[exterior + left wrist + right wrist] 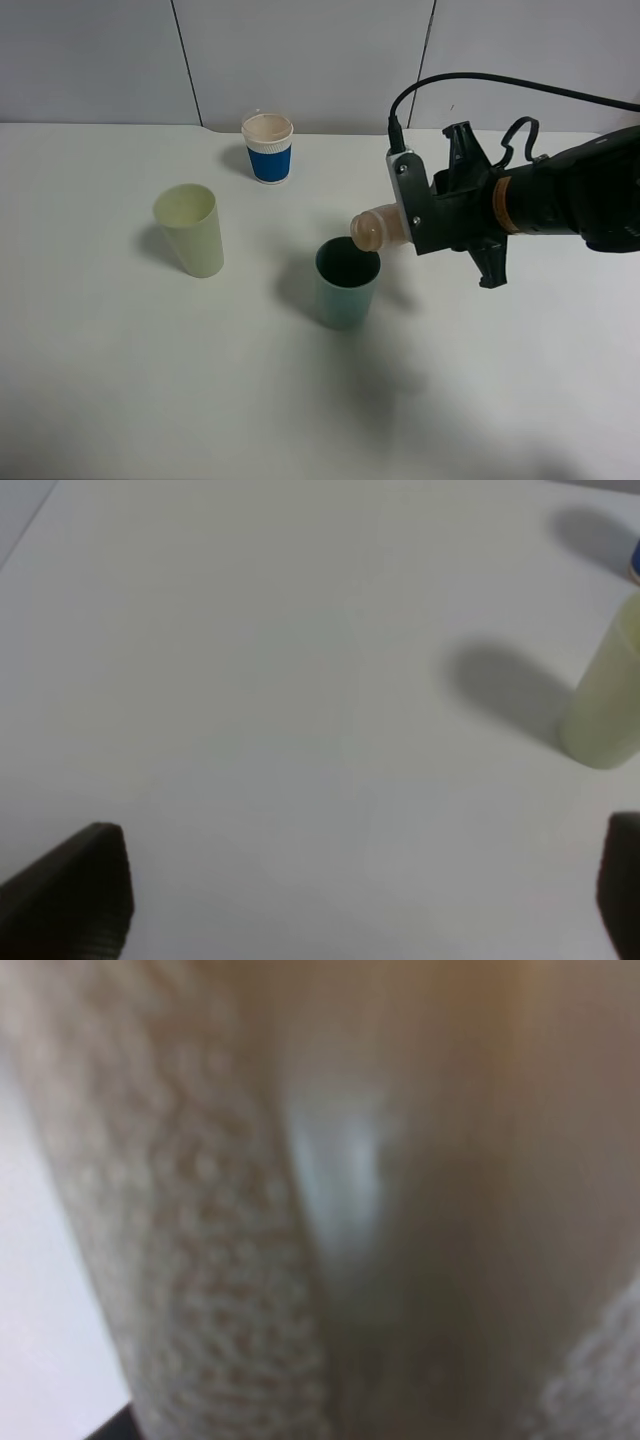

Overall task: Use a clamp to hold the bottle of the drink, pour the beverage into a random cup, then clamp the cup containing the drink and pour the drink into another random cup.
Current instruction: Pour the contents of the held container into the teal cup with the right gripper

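My right gripper (412, 215) is shut on the bottle (374, 229), which lies tipped on its side above the table. Its wide neck points left and hangs just over the right rim of the teal cup (347, 283). That cup stands upright mid-table with a dark inside; I see no stream. In the right wrist view the bottle (350, 1200) fills the frame, blurred, with beige beverage (480, 1160) inside. The pale green cup (190, 230) stands upright to the left, and also shows in the left wrist view (605, 710). My left gripper (345, 900) is open over bare table, holding nothing.
A blue-sleeved paper cup (268, 148) stands at the back near the wall. The right arm's black cable (470, 80) arcs above the table. A grey panelled wall (300, 50) closes off the far edge.
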